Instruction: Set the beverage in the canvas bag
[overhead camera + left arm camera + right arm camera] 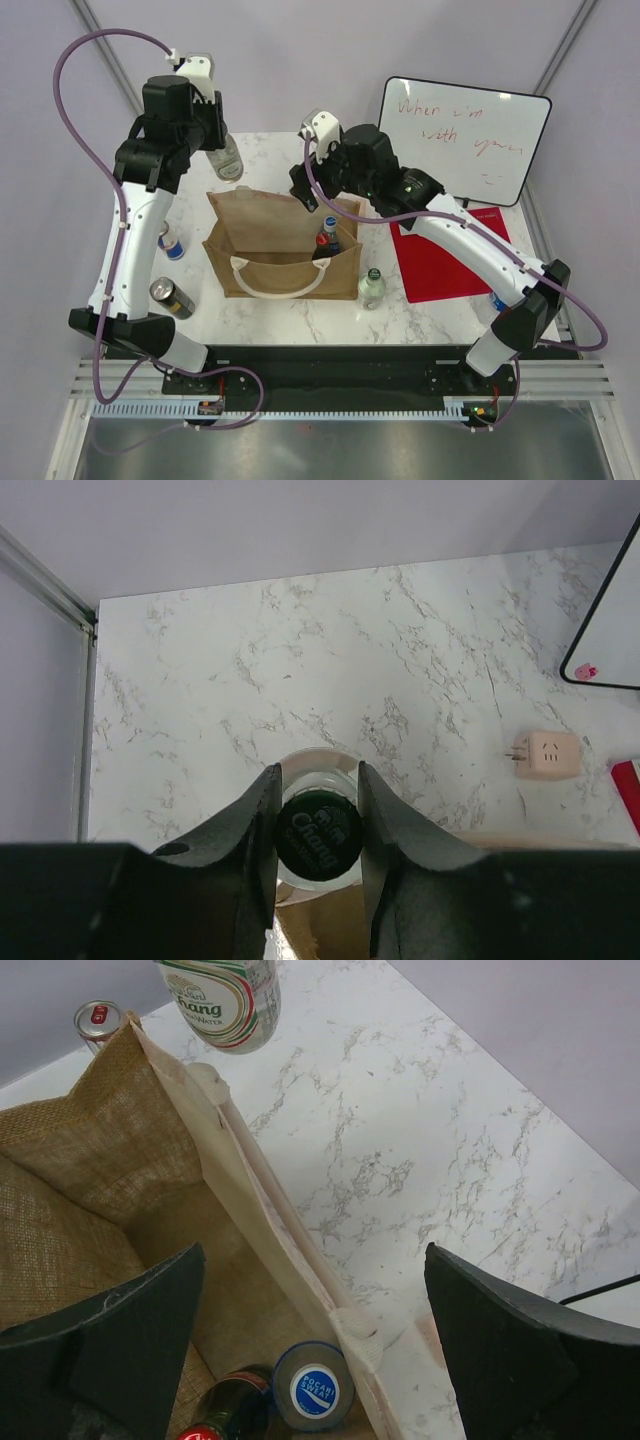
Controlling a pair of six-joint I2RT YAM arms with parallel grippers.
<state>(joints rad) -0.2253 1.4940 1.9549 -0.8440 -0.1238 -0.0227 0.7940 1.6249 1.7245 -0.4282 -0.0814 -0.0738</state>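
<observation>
The beverage, a clear Chang water bottle (228, 160) with a black cap (318, 835), sits in my left gripper (216, 136), shut on its neck just behind the far left corner of the canvas bag (285, 245). The right wrist view shows the bottle's (225, 995) green-and-white label at the top. The tan bag's rim (320, 930) shows below the bottle. My right gripper (312, 1260) stands open over the bag's far right wall (260, 1210), holding nothing. A Pocari Sweat bottle (315, 1390) and a dark red-capped bottle (225, 1415) stand inside the bag.
A green-capped bottle (372, 288) stands right of the bag. Two cans (172, 297) (170, 240) sit at its left. A red mat (450, 255) and a whiteboard (465, 140) lie at the right. A plug adapter (545, 755) rests on the marble.
</observation>
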